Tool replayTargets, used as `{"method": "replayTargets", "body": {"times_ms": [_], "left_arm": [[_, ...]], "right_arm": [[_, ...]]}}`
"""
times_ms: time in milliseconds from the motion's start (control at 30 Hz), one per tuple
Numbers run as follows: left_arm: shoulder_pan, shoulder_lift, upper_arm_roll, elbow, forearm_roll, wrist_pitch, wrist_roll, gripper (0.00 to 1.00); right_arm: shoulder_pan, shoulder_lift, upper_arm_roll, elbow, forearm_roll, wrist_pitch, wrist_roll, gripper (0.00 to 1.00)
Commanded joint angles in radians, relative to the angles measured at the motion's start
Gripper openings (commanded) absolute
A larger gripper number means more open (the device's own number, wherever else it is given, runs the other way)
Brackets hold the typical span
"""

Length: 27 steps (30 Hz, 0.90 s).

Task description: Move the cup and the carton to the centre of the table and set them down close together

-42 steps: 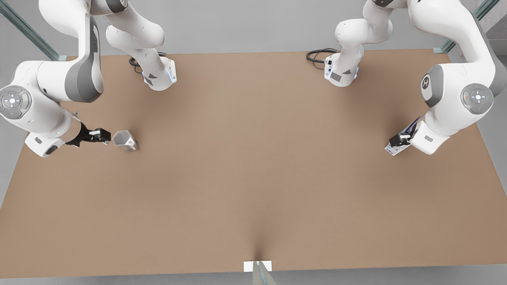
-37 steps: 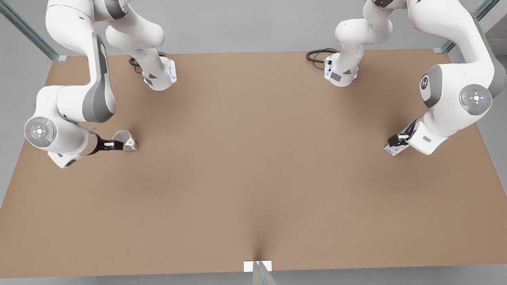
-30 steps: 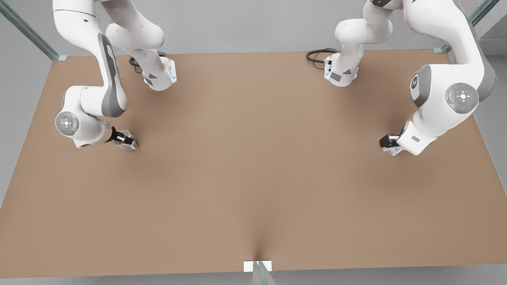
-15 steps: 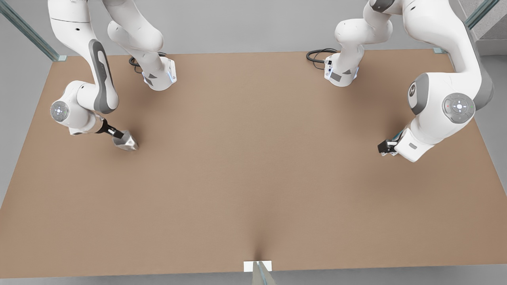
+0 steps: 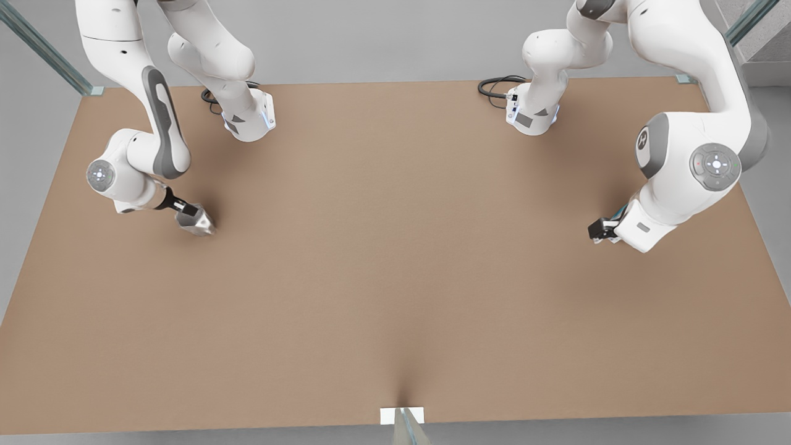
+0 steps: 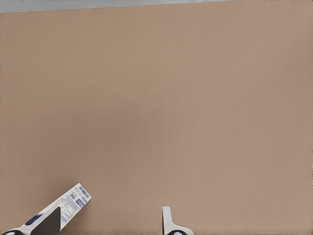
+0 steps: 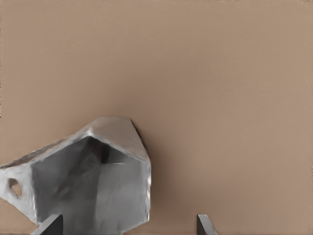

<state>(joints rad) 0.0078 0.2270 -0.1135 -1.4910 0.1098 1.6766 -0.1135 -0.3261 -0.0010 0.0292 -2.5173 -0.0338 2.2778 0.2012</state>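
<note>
1. Standing on the matte brown table (image 5: 395, 259) near the front view's left edge: faceted pale grey cup (image 5: 199, 224), tapering, angular rim. Well apart from the carton (image 6: 68, 203) at the front view's right.
2. From the right wrist: glossy grey hollow of the cup, right gripper (image 5: 185, 211) spread wide across one cup wall. From the left wrist: flat, printed white-and-blue carton face beside one finger, left gripper (image 5: 598, 230) spread wide. From the front, carton nearly hidden beneath.
3. Against 1.4 s ago: both grippers lower, closer over their things; cup unmoved.
</note>
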Motion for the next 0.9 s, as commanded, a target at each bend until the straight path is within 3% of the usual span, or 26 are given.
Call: {"method": "replayTargets", "body": {"times_ms": [0,300,400,433,467,633,767,867], "left_arm": [[0.000,0.000,0.000,0.000,-0.001,0.000,0.000,1.00],[0.000,0.002,0.000,0.000,0.002,0.000,0.002,1.00],[0.001,0.000,0.000,0.000,0.002,0.000,0.000,1.00],[0.001,0.000,0.000,0.000,-0.002,0.000,0.000,1.00],[0.001,0.000,0.000,0.002,-0.001,0.000,0.000,1.00],[0.001,0.000,0.000,0.002,-0.002,0.000,0.000,1.00],[0.001,-0.003,0.000,0.003,-0.001,0.000,0.000,1.00],[0.011,-0.001,0.000,0.031,-0.004,-0.002,0.000,1.00]], "right_arm": [[-0.060,0.004,0.000,0.000,0.000,0.000,0.000,1.00],[-0.042,0.091,0.000,0.005,0.003,0.049,0.000,1.00],[-0.039,0.119,0.063,0.005,0.012,0.061,0.001,1.00],[-0.050,0.119,0.063,0.005,0.012,0.060,0.000,0.80],[-0.054,0.119,0.063,0.005,0.012,0.060,0.000,0.71],[-0.050,0.118,0.064,0.009,0.012,0.052,0.000,0.33],[-0.050,0.124,0.064,0.008,0.012,0.049,0.000,0.22],[-0.042,0.121,0.064,0.009,0.011,0.049,0.001,0.21]]}}
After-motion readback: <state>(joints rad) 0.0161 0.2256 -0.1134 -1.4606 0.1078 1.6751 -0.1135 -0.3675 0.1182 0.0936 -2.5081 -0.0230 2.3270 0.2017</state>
